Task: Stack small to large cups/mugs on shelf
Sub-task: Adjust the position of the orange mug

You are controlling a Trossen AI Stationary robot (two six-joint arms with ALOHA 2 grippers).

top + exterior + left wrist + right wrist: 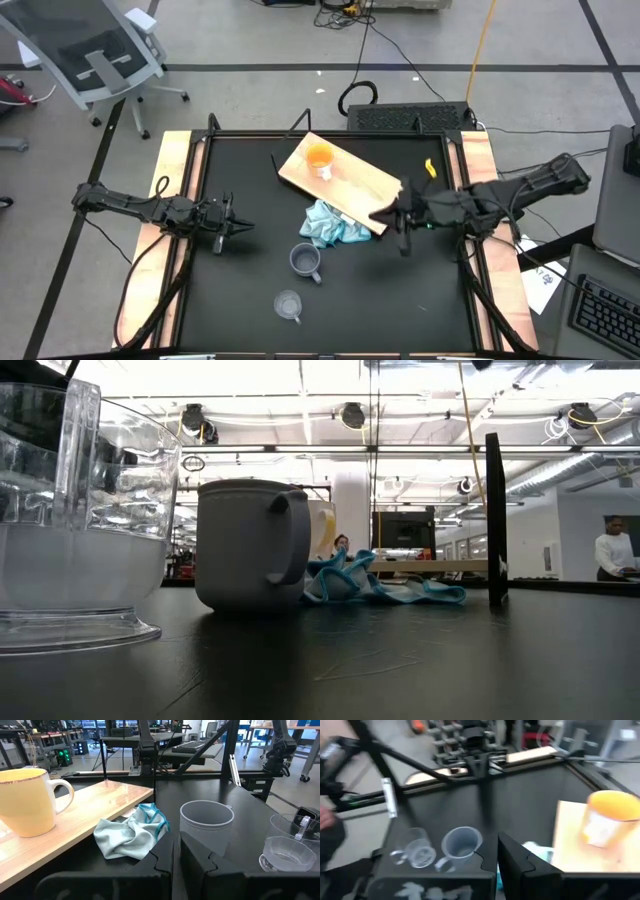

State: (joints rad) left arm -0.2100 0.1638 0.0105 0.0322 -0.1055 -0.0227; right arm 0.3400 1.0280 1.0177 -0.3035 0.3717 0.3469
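Observation:
The orange mug [319, 158] with its white handle stands upright on the far-left part of the light-wood shelf board [360, 182], which lies slantwise on the black table. The grey-blue mug [305, 261] stands on the table nearer the front, and the clear cup [288, 305] stands nearer still. My left gripper [243, 230] is shut and hovers left of the grey-blue mug [206, 822], pointing right. My right gripper [378, 213] is shut and points left, close to the board's near-right end. Neither gripper holds anything.
A crumpled light blue cloth [335, 225] lies against the board's near edge, between the two grippers. Wooden side rails [165, 200] border the black table on the left and right. An office chair and cables stand beyond the far edge. A person [612, 555] shows far off in the room.

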